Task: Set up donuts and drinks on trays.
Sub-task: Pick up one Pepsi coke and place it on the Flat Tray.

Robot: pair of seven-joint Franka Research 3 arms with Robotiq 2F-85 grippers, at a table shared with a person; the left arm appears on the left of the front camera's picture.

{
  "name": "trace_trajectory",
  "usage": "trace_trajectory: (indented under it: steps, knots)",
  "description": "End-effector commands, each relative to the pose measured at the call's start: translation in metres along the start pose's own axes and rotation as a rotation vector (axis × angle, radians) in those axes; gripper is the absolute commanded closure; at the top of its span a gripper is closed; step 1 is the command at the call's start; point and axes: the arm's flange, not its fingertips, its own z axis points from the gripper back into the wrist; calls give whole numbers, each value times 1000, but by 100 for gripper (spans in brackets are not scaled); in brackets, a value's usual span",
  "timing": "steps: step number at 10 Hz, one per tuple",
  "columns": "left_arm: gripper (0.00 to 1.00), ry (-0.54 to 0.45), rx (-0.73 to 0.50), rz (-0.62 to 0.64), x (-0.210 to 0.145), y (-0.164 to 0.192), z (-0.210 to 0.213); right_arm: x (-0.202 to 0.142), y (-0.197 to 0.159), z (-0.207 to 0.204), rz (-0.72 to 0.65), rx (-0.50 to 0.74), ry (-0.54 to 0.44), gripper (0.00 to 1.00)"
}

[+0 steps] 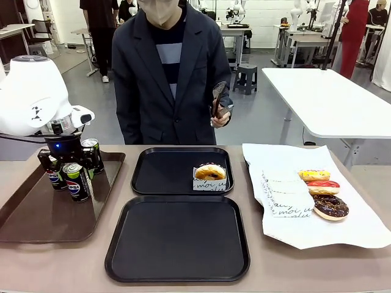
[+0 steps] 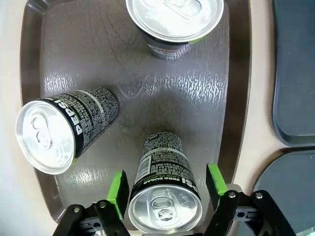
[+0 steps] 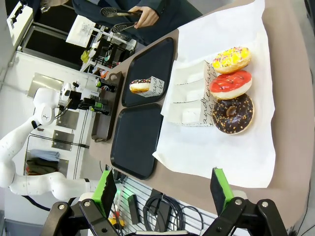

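**Left claw**, black, two-finger, green pads. State: spread, one pad on either side of a slim black Pepsi can with silver top. A thin gap seems to show at each pad, so no grip is judged yet. The can stands upright on the large brown rectangular tray, near the rim that faces the black trays. A second can and a third can stand apart from it.

**Right claw**. State: wide, holding nothing, off the edge of the white paper sheet.

**Trays.** The far black square plastic tray carries one ring donut in a white printed paper sleeve. The near black tray is bare.

**Stock on paper.** Yellow-glazed donut, red-glazed donut, chocolate-brown donut.

**Hazards (judged).**
- The can looks nearer one pad than the other, so an uneven close could shove or tip it.
- Its smooth wall may slip under a light squeeze.
- A low carry could catch the can's base on the brown tray's raised rim.

**Views.**
- The left wrist view gives the pad gaps, which the arm hides from the front.
- The front view gives both black trays whole, and the person's hand holding tongs above the surface.
- The right wrist view shows the yellow donut's sprinkles.
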Motion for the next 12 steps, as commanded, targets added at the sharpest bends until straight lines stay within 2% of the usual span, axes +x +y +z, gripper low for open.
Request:
trace_trajectory:
  steps: [1,2,3,4,5,6,7,8,9,12]
  knots:
    - [24,3,26,-17,0,2,0,0,-4,-1,7,15,0,0]
    - [55,8,31,-15,-1,2,0,0,-4,-1,7,15,0,0]
    - [42,11,37,-14,-1,2,0,0,-4,-1,7,15,0,0]
    - [73,9,43,-14,0,3,1,0,-4,-1,7,15,0,0]
    - [61,5,47,-17,0,3,3,0,-4,-1,7,15,0,0]
    - [92,-2,46,-17,0,5,7,0,-4,-1,7,15,0,0]
    - [79,-12,31,-15,0,6,16,0,-4,-1,7,15,0,0]
    - [100,-66,19,-6,-4,5,34,0,-4,-1,7,15,0,0]
    - [100,-93,35,43,-9,2,58,0,-4,-1,7,15,0,0]
    - [100,-207,-15,63,-40,0,142,0,-4,-1,7,15,0,0]
